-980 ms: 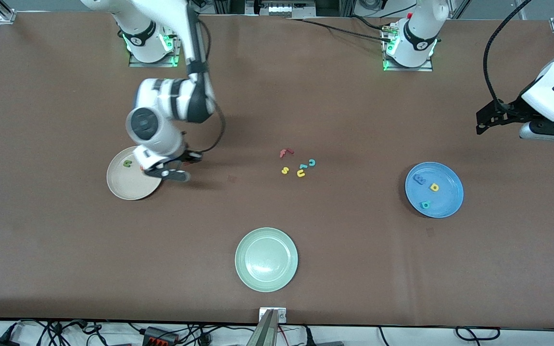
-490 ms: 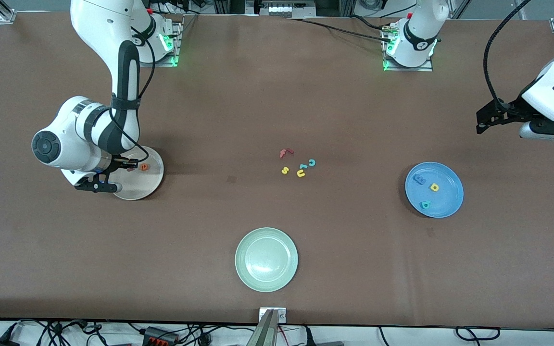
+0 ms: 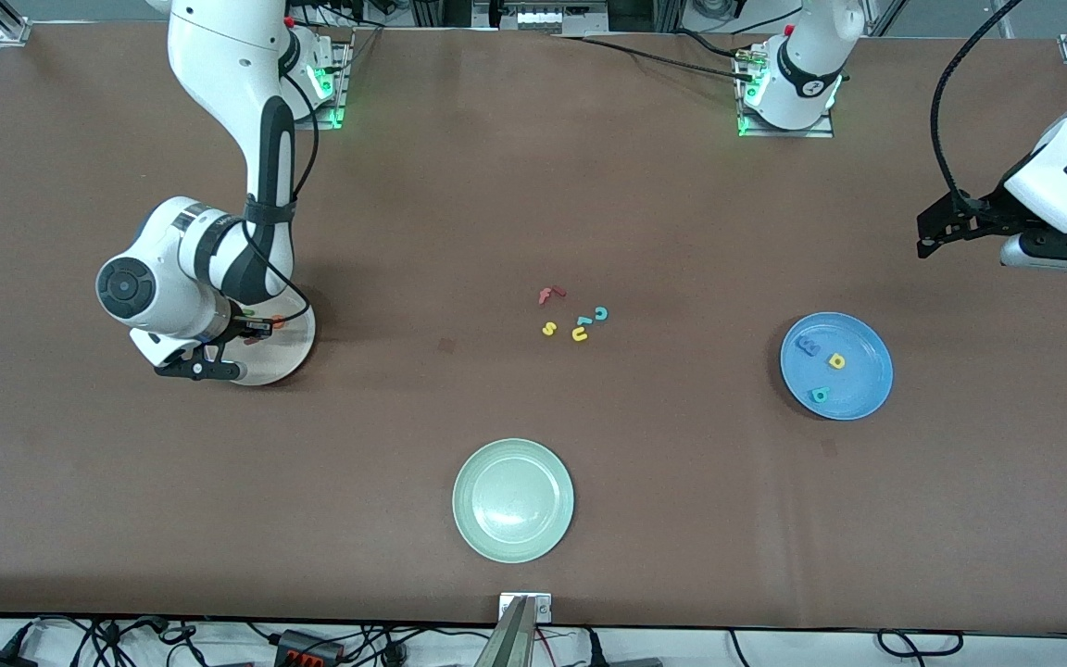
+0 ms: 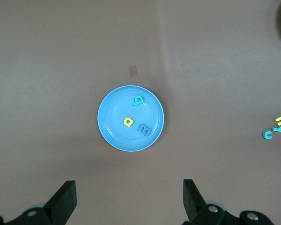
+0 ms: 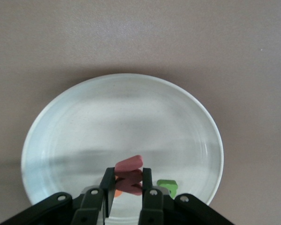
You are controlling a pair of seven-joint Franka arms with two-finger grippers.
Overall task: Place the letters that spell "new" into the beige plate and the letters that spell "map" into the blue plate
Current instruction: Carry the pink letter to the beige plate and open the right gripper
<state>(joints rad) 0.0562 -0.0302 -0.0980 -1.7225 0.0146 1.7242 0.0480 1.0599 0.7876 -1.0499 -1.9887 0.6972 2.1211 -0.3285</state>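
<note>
My right gripper is shut on the pinkish-red w, low over the beige plate. In that plate the dark green n lies beside the fingers. The orange e peeks out under them. In the front view this gripper covers part of the beige plate. The blue plate holds the blue m, yellow a and teal p. My left gripper waits open and empty, high over the table beside the blue plate.
Mid-table lies a loose cluster: a red f, a yellow s, a yellow u and a teal c. A pale green plate sits nearer to the front camera than the cluster.
The right arm swung across the beige plate toward its own end of the table, then came back a little, with the w still in its gripper. The left arm has not moved.
</note>
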